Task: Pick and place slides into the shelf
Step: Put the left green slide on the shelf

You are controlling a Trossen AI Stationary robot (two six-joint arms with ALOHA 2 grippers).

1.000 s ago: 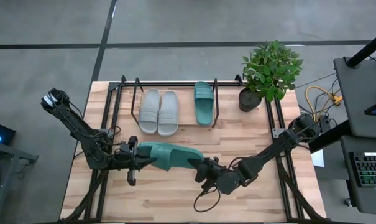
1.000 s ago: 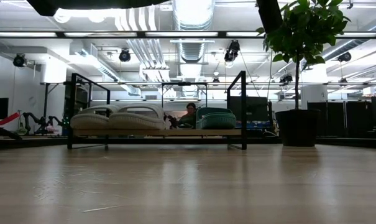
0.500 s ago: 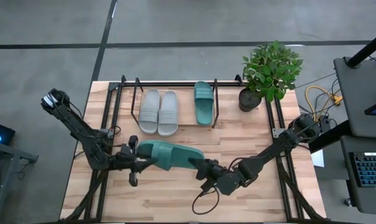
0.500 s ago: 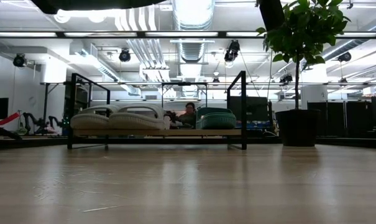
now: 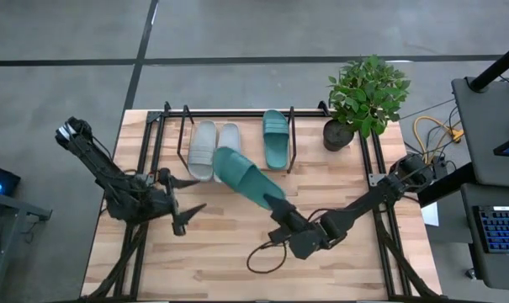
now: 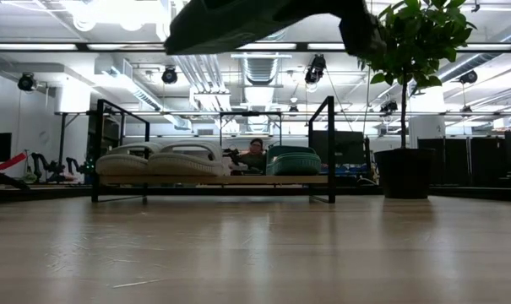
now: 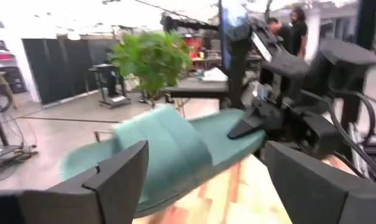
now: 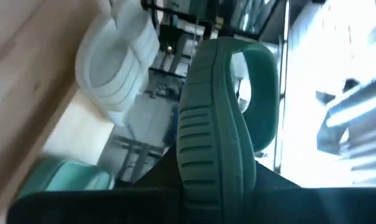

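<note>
1. the right end effector is clamped on one end of a dark teal slide, lifted above the table middle.
2. the left end effector stands apart, empty, toward the table's left edge.
3. the shelf at the far edge carries two grey slides and a teal one.

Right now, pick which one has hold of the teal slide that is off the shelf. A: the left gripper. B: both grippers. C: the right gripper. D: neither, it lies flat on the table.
C: the right gripper clamps one end of the lifted teal slide, while the left gripper stands open and apart from it.
</note>
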